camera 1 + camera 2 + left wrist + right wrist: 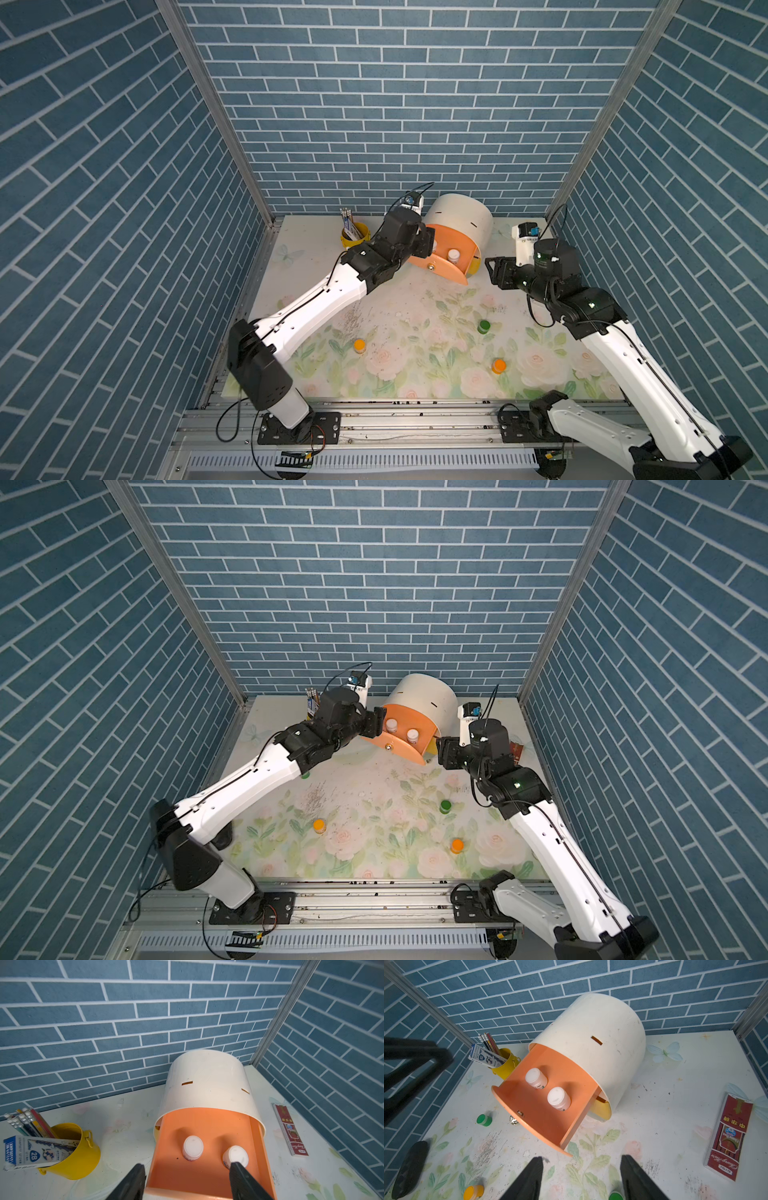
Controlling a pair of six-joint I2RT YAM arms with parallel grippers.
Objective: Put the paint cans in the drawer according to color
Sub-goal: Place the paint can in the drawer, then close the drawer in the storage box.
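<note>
In both top views the round white chest (461, 216) stands at the back of the table (419, 299). Its peach drawer (446, 270) is pulled out. In a top view, one white can (392, 725) and one more (412, 735) stand inside it. The left fingers (376, 723) hang over one end of the drawer. The right fingers (444, 752) are just beside the other end. A green can (445, 806) and two orange cans (318, 825) (457, 845) stand well apart on the table. Another green can (305, 775) peeks out from under the left arm.

In the left wrist view the left fingers (133, 1182) are wide apart and hold nothing. One white can (192, 1148) stands on the drawer floor past the gap. The other (235, 1156) is right by a fingertip, and I cannot tell if they touch. A yellow cup (76, 1159) with pencils stands on one side of the chest. A red box (291, 1132) lies on the other side.

In the right wrist view the right fingers (529, 1180) are wide apart and empty, above the table in front of the drawer. Both white cans stand upright, side by side, in the drawer. A green can (483, 1120) stands on the table near the drawer front.
</note>
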